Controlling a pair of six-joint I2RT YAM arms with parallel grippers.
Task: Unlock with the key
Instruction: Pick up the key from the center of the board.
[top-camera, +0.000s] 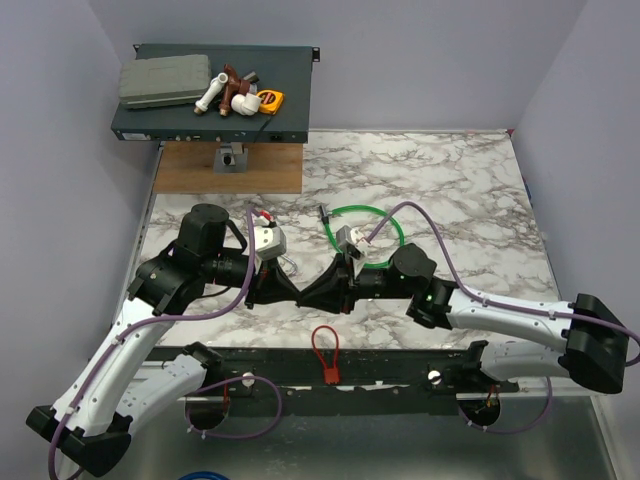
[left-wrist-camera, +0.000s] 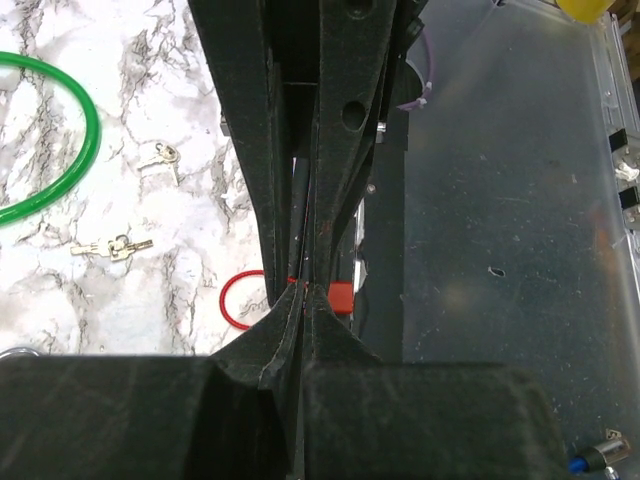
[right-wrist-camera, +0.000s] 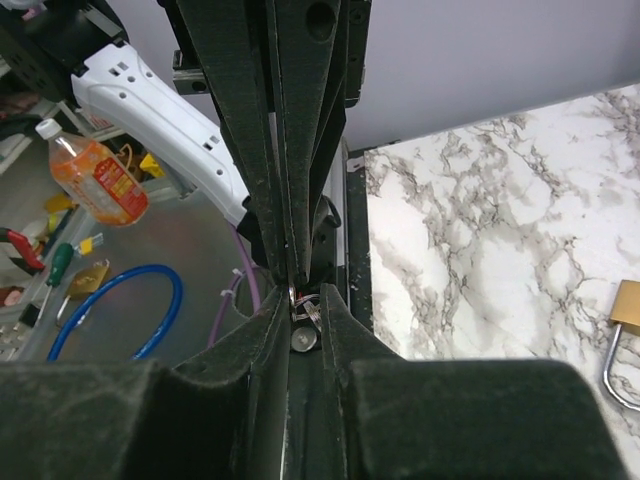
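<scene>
Marble table (top-camera: 470, 200) bears green hoop (left-wrist-camera: 94, 140), red lock (top-camera: 328, 374).

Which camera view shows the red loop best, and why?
Top external: the red loop lies whole and uncovered at the table's near edge. The left wrist view shows only part, behind the left fingers; the right wrist view shows none.

The surface (top-camera: 470, 200) is white marble veined in grey and black. On it lies a bright green hoop (top-camera: 352, 209) and, at the near edge, a red loop (top-camera: 323, 350). The key (right-wrist-camera: 303, 338) is silvery-grey, set between black jaws. Far left, a dark grey box (top-camera: 290, 120) carries a yellow tape measure (top-camera: 270, 98). The padlock (right-wrist-camera: 628, 305) is brass.
</scene>
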